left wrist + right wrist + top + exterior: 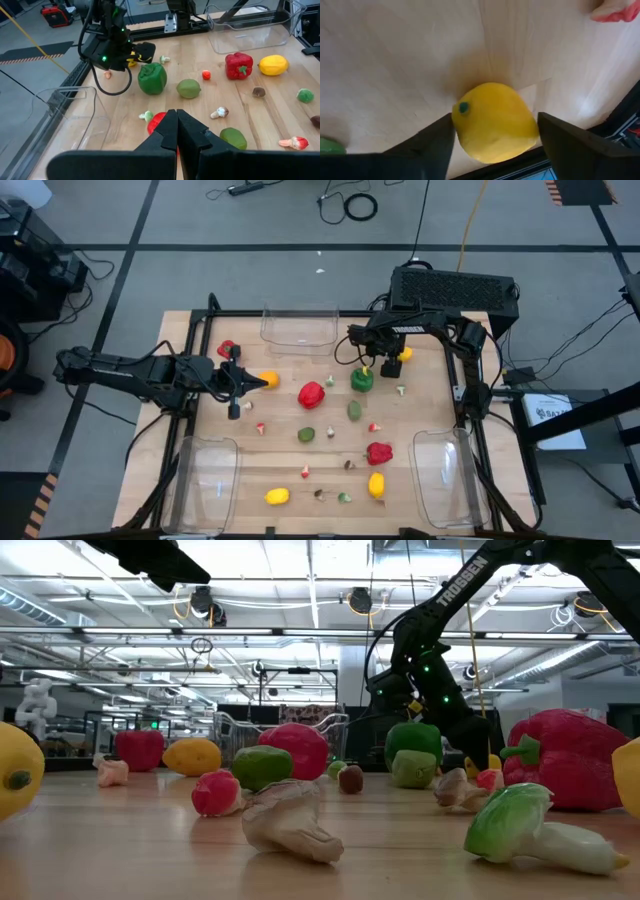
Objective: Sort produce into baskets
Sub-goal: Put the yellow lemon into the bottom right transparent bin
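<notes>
My right gripper (495, 118) is low over the far right part of the table, its two fingers standing on either side of a yellow lemon (495, 122) that lies on the wood (403, 356). Beside it sits a green pepper (362, 379). My left gripper (176, 117) hovers shut and empty over the table's left part (248, 380), left of a red pepper (311, 393). Clear baskets stand at the far edge (300, 328), near left (208, 480) and near right (445, 475). More produce lies scattered on the table. My right gripper is closing on the lemon with its two fingers, one on each of its rounded sides (457, 127). They come down at a slant from above. The lemon lies on the table with its green stem dot (464, 107) turned toward one finger.
Another red pepper (378, 452), two lemons (277, 496) (376, 485), limes (306, 434) (355, 409), an orange (268, 380) and small bits lie across the table. A black box (455, 288) sits behind the far right corner.
</notes>
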### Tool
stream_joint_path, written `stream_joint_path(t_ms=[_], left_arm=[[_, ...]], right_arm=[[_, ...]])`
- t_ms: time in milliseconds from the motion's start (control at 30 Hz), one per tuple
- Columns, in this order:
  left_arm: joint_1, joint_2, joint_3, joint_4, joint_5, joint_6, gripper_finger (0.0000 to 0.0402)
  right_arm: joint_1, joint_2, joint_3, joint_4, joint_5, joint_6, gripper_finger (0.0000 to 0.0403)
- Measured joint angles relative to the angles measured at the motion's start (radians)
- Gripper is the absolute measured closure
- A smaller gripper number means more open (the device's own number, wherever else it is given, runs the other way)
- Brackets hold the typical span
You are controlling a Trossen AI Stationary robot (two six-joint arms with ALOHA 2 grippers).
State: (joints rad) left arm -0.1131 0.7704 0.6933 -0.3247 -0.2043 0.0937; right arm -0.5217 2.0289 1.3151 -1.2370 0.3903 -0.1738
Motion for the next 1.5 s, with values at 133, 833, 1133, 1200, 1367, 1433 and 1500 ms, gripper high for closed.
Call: stream_joint_path(t_ms=[133, 833, 1133, 1200, 1367, 1433, 1500], left_arm=[[0.0, 0.0, 0.0, 0.0, 0.0, 0.0, 0.04], [0.0, 0.0, 0.0, 0.0, -0.001, 0.001, 0.04], [0.0, 0.0, 0.0, 0.001, -0.001, 0.001, 0.04], [0.0, 0.0, 0.0, 0.001, -0.001, 0.0, 0.04], [0.0, 0.0, 0.0, 0.002, -0.001, -0.001, 0.04], [0.0, 0.0, 0.0, 0.002, -0.001, -0.001, 0.04], [0.0, 0.0, 0.0, 0.002, -0.002, -0.002, 0.04]], right_arm=[[0.0, 0.0, 0.0, 0.004, -0.007, 0.001, 0.0178], [0.136, -0.293, 0.0, -0.065, -0.113, 0.243, 0.0202], [0.337, -0.586, 0.0, -0.114, -0.111, 0.557, 0.0202], [0.389, -0.637, 0.0, -0.102, -0.108, 0.632, 0.0202], [0.516, -0.711, 0.0, -0.052, -0.023, 0.867, 0.0202], [0.569, -0.716, 0.0, -0.04, 0.041, 0.933, 0.0202], [0.616, -0.715, 0.0, -0.011, 0.112, 0.986, 0.0202]])
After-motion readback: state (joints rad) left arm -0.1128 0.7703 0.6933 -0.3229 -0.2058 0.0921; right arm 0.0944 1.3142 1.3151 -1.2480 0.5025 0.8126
